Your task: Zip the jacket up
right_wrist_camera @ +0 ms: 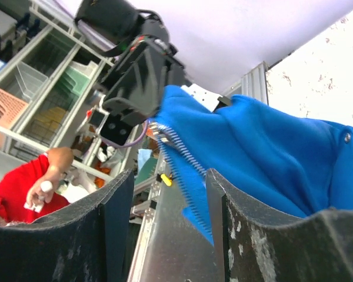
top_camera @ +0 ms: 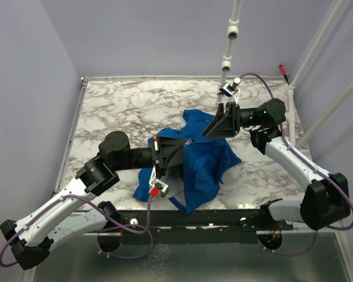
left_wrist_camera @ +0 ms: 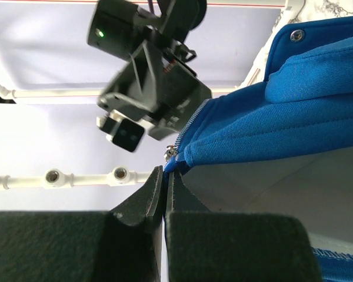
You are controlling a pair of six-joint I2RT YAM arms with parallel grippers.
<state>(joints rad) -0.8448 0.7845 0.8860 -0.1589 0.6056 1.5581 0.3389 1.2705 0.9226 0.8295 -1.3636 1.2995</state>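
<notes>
Top external shows the jacket (top_camera: 203, 161) bunched mid-table (top_camera: 117, 106), its zipper edge running near-left to far-right. Left wrist shows the left gripper (left_wrist_camera: 163, 173) pinched together on that edge. Right wrist shows the right gripper (right_wrist_camera: 167, 182), jaws apart, short of the zipper teeth (right_wrist_camera: 179, 150). Red print on the right gripper is too blurred to read.

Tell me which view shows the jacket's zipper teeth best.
Right wrist: the zipper teeth run close and sharp up mid-frame. Left wrist shows a shorter stretch along the jacket edge; in top external they are too small to make out.
</notes>
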